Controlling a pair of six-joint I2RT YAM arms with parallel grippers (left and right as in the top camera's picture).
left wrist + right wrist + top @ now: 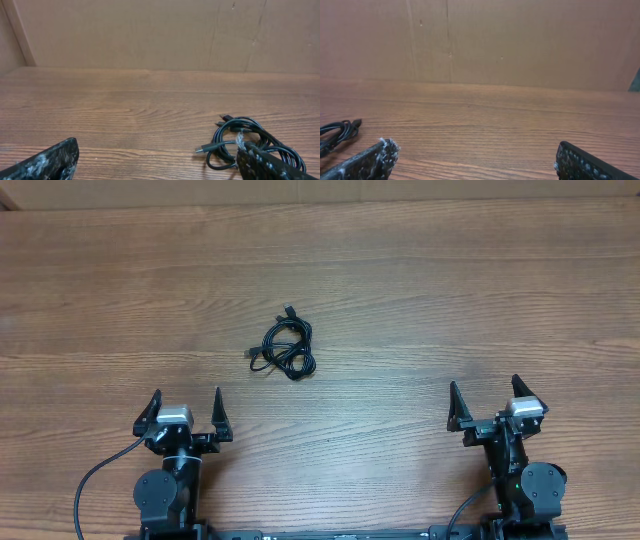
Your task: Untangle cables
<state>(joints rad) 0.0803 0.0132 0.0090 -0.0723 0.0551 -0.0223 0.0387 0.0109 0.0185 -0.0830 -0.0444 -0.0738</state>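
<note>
The cables [285, 350] lie as one small black bunch of loops with plug ends on the wooden table [420, 300], left of centre. In the left wrist view the cables [235, 142] sit ahead and to the right, partly behind my left gripper's right fingertip [265, 165]. At the right wrist view's far left edge, a part of the cables [337, 132] shows. My left gripper [187, 402] is open near the front edge, below and left of the bunch. My right gripper [485, 393] is open at the front right, well away from it. Nothing is between either pair of fingers.
A brown cardboard wall [160, 32] closes off the far side of the table. Thin black arm cables [95, 480] run off the front edge beside each arm base.
</note>
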